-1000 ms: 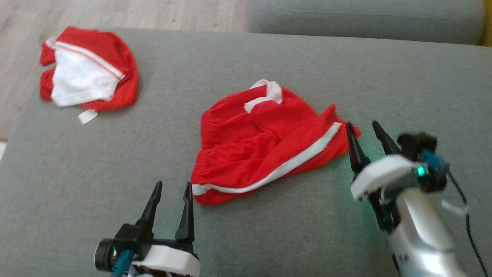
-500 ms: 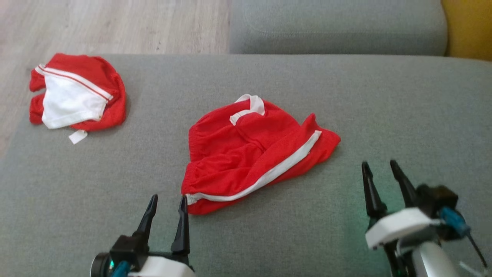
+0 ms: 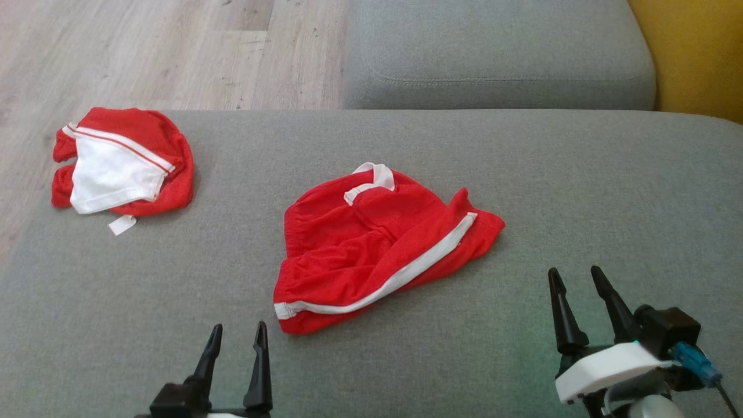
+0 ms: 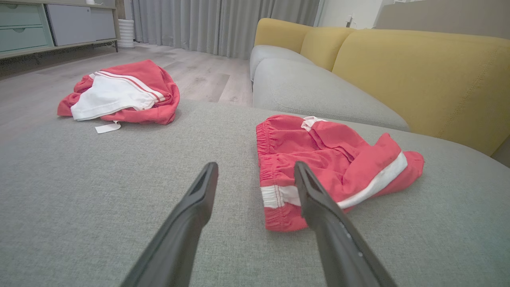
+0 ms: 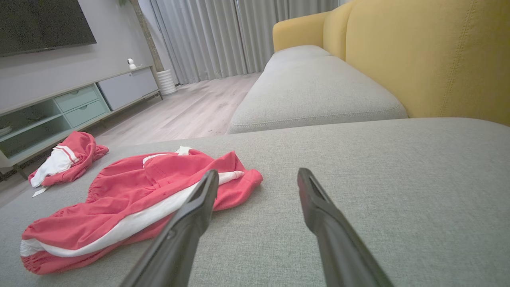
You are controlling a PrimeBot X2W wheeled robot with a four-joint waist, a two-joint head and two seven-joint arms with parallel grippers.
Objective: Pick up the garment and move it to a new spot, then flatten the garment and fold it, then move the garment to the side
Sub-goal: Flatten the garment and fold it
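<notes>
A red garment [image 3: 377, 249] with a white side stripe and white waist tie lies crumpled and partly folded in the middle of the grey sofa cushion [image 3: 580, 174]. My left gripper [image 3: 238, 327] stands open just short of its near left corner, touching nothing. In the left wrist view the garment [image 4: 338, 159] lies ahead and to the right of the open left gripper [image 4: 255, 165]. My right gripper [image 3: 574, 271] is open to the right of the garment and nearer to me, a clear gap away. In the right wrist view the garment [image 5: 131, 191] lies left of the open right gripper [image 5: 258, 172].
A second red and white garment [image 3: 122, 165] lies bunched at the cushion's far left corner, beside the wooden floor [image 3: 145, 52]. Another grey seat cushion [image 3: 493, 52] adjoins at the back, with the yellow sofa back [image 3: 696, 52] on the right.
My right gripper has drawn back from the garment's right end toward me. The left gripper has pulled back a little. The camera has shifted; the garment lies as before.
</notes>
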